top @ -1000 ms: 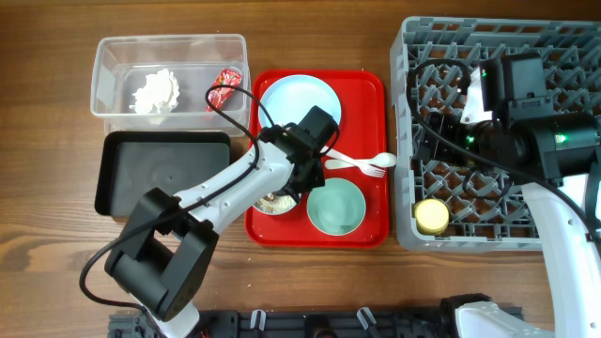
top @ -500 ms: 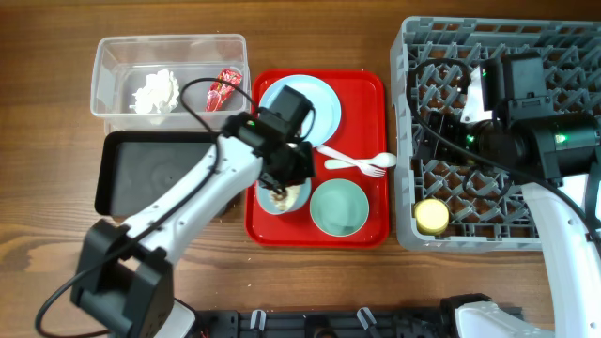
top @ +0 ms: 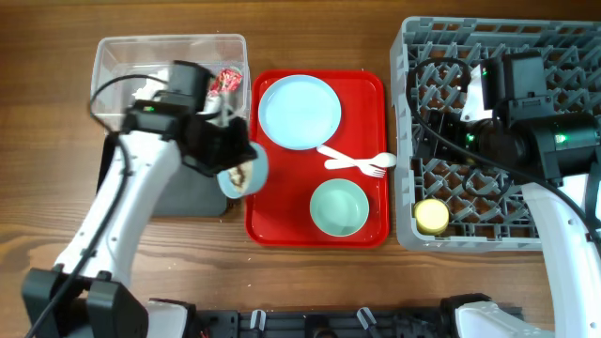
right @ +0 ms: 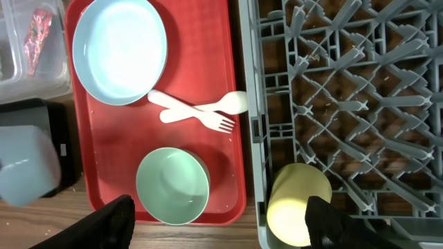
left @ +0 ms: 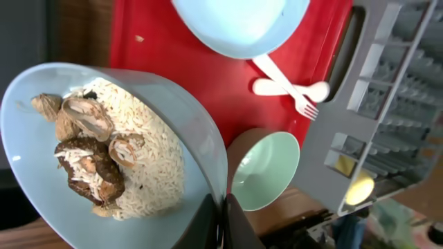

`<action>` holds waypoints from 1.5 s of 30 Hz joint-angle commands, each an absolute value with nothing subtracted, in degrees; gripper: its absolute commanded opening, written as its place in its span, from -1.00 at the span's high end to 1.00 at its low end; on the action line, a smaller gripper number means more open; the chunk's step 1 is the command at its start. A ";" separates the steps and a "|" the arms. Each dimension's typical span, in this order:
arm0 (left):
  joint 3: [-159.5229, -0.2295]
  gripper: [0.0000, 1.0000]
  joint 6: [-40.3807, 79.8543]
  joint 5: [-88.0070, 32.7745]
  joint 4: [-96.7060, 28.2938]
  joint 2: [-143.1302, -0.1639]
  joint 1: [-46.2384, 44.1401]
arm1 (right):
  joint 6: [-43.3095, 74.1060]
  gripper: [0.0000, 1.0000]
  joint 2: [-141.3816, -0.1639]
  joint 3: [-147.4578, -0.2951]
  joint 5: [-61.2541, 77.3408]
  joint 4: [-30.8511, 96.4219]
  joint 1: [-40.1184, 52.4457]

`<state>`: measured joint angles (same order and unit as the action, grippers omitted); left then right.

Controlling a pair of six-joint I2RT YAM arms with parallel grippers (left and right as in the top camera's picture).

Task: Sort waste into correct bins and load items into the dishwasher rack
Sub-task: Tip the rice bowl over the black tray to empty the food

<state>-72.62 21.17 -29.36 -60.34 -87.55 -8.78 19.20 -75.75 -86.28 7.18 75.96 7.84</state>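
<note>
Now: scrap bowl (top: 240, 176) off the red tray (top: 282, 214)

We find the left gripper (left: 221, 218) pinched shut on the scrap bowl's rim, bowl tilted, scraps (left: 90, 155) inside, carried over to the black tray's (top: 192, 195) right edge. Tipping seems next. Right gripper (right: 221, 221) gapes empty above the rack (top: 406, 141).

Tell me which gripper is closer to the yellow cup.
Right. The right gripper hangs open over the rack, with the yellow cup beside one finger. The left gripper is across the red tray, clamped on a bowl of food by the black tray.
</note>
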 commanded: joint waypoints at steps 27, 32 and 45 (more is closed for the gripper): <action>-64.60 0.92 -17.30 -70.85 -67.59 -98.02 42.28 | 18.04 -0.62 -75.55 -85.76 5.98 75.22 8.03; -64.55 0.92 -17.80 -77.21 -67.79 -102.61 42.57 | 18.04 -0.62 -75.55 -85.76 5.98 75.24 8.01; -64.55 0.92 -17.82 -85.38 -75.53 -103.13 42.57 | 17.98 -0.63 -75.55 -85.76 5.96 74.83 8.01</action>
